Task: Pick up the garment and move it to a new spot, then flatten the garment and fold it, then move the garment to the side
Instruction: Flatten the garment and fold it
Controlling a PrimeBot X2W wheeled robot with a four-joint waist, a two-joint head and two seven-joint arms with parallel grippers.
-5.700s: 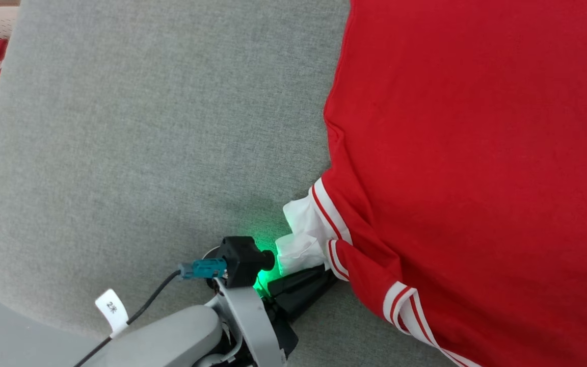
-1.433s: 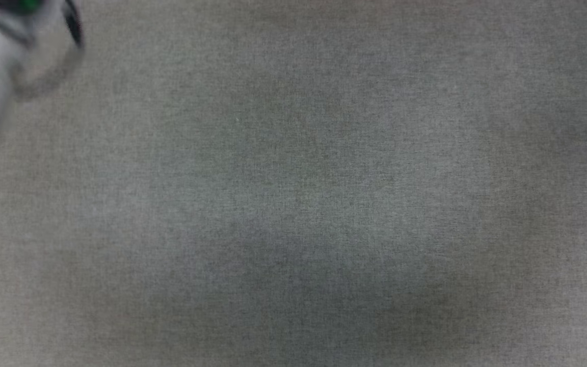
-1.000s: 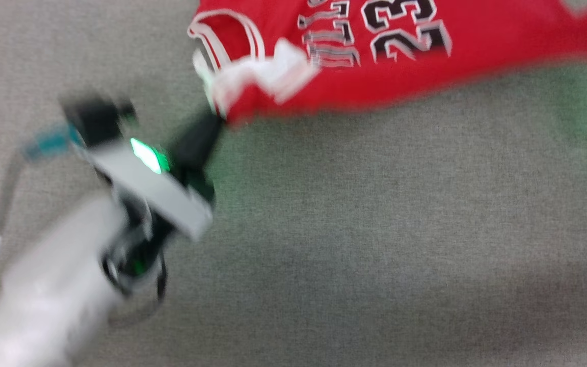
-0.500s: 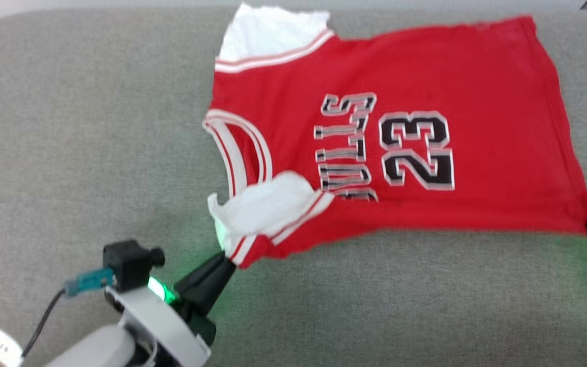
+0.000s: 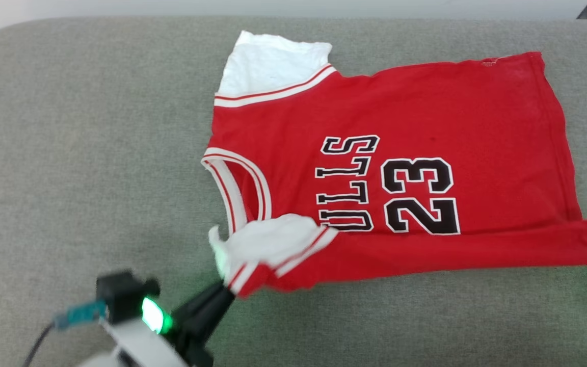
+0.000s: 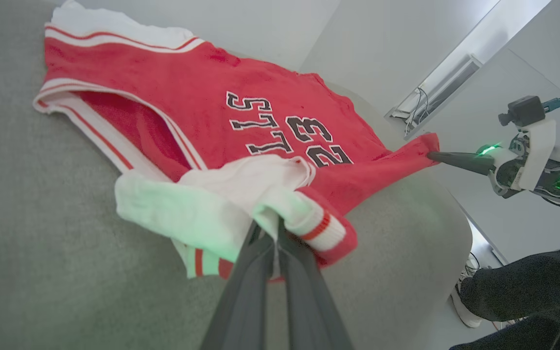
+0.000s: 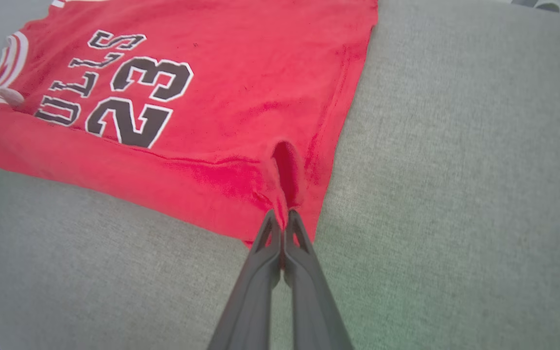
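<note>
Soft matt cloth garment; coarse-woven grey surface.

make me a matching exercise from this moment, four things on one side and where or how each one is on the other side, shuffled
Column one:
1. left gripper
2. right gripper
3. far white sleeve
4. number 23

Column two:
a. black with a white outline, printed on the red chest
b. fingers shut on the garment at its hem corner
c. spread flat on the grey cushion
d. fingers shut on the bunched near sleeve

Pairs: 1-d, 2-b, 3-c, 4-a
</note>
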